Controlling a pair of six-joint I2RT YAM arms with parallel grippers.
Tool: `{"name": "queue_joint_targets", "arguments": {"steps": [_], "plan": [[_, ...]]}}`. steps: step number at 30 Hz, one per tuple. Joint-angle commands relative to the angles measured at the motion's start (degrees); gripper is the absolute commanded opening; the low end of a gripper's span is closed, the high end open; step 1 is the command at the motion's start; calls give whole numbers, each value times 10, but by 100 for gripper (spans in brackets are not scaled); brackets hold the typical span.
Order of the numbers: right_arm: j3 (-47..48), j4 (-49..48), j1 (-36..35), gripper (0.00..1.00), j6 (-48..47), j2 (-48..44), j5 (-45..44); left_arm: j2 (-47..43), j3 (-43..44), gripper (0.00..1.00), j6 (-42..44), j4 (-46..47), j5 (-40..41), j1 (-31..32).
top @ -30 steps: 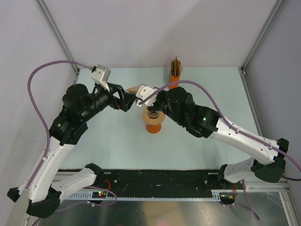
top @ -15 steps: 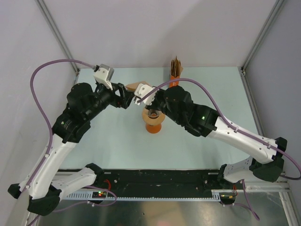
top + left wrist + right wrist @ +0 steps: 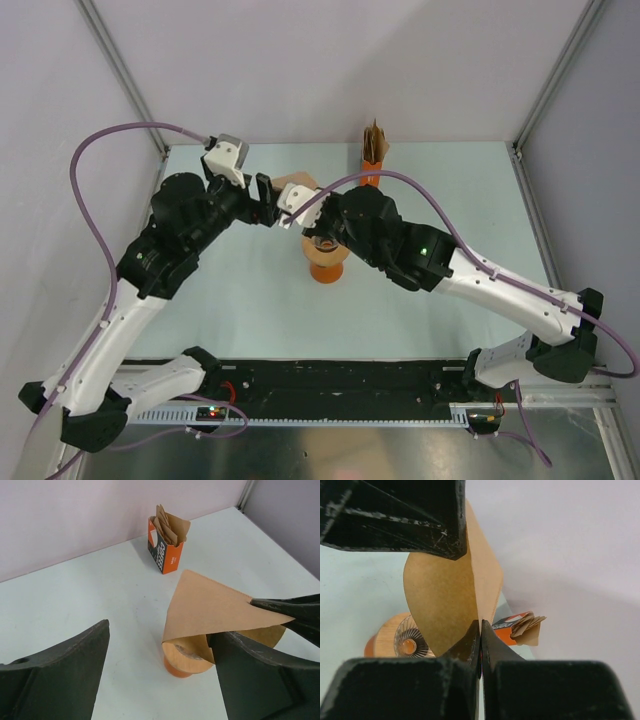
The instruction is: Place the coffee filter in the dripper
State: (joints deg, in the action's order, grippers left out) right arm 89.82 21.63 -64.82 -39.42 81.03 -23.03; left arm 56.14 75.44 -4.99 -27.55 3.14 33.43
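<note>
Pale table (image 3: 250, 300), lilac walls: the filter is in the air, not yet seated.
Mid-frame, the right gripper (image 3: 480, 626) pinches the coffee filter (image 3: 210, 612) tight by its edge, near the dripper (image 3: 410, 642) but outside it. The left gripper (image 3: 159, 631) gapes wide, empty. Spreading and lowering it remain.

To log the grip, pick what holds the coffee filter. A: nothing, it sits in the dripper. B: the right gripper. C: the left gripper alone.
B: the right gripper is pinched shut on the edge of the coffee filter, clear of the dripper, while the left gripper stands open.
</note>
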Motion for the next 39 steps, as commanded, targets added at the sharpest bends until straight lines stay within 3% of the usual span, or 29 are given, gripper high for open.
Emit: {"name": "queue_joint_targets", "arguments": {"steps": [1,7,14,19,25,33,39], "plan": [[12,-14,-7,0,-13,-4,-8,4,22,84,27,4,24,10],[25,-16,-7,0,-18,-3,-3,3,-4,80,45,-9,15,32],[22,-10,-5,0,-21,-3,0,-2,3,63,77,-13,17,38],[12,-9,-6,0,-28,-7,6,-6,8,73,87,-14,39,38],[14,7,-9,0,-30,-5,18,-5,16,75,94,-14,26,38],[32,7,-2,0,-23,0,19,-11,5,52,61,-14,-46,41],[44,6,6,0,-6,4,15,-11,2,36,41,-15,-48,40]]}}
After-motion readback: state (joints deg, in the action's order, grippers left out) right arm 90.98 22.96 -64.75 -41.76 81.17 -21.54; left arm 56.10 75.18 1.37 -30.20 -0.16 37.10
